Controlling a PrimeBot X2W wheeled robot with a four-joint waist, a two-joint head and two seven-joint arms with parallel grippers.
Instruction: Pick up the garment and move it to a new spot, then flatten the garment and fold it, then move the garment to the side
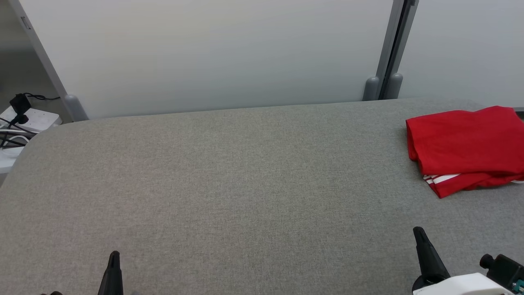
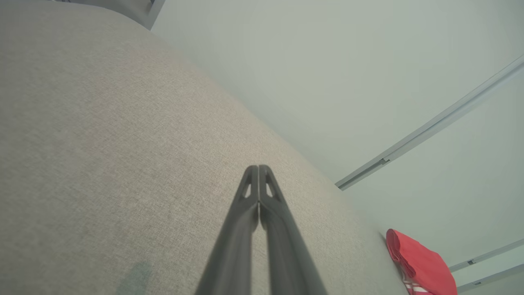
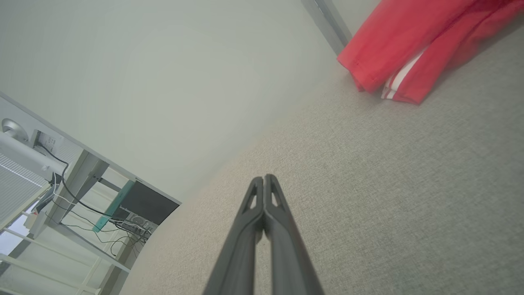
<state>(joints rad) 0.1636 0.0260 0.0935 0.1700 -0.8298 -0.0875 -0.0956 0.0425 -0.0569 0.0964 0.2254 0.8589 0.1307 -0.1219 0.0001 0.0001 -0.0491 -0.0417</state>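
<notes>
One grey cloth-covered tabletop (image 1: 229,176), stretching wide under a pale wall. One red garment (image 1: 464,147) on it — folded into a rough rectangle, white stripes peeping from the lower layer — lying at the far right edge, well apart from both arms. Two pincers: left gripper (image 1: 114,256) low at the near left, right gripper (image 1: 418,231) at the near right — each pointing forward above the cloth, fingers pressed together, holding nothing.

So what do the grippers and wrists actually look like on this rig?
Left gripper and right gripper: two long, dark grey matte fingers each, tapering to narrow tips with a small triangular cut-out near each tip. Behind the right one, a white wrist housing has a black knobbed fitting beside it. No markings visible.
</notes>
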